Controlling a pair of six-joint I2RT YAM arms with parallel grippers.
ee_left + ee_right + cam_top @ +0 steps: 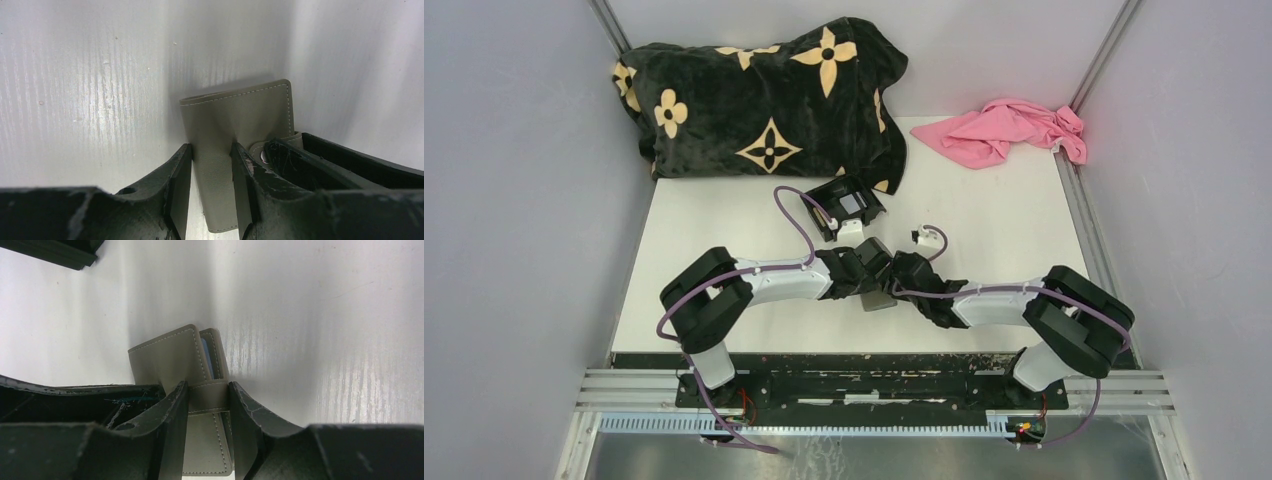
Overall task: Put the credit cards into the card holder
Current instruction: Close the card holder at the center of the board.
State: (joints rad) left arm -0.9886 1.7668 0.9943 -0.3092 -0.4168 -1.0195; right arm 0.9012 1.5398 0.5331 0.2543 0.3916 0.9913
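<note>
while both arms meet over the table [984, 230], just short of the black box [849, 205], the wallet [240, 110] sits between them. left gripper [211, 160] pinches its body; right gripper [208, 386] pinches the clasp strap [210, 399]. best play, by the look of it: left holds firm, right peels the strap straight off so the flap opens without twisting. a pale blue sliver [205, 357] shows inside, maybe a card.

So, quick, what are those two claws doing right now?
Left gripper: closed on the grey card holder.
Right gripper: closed on the same card holder.
</note>
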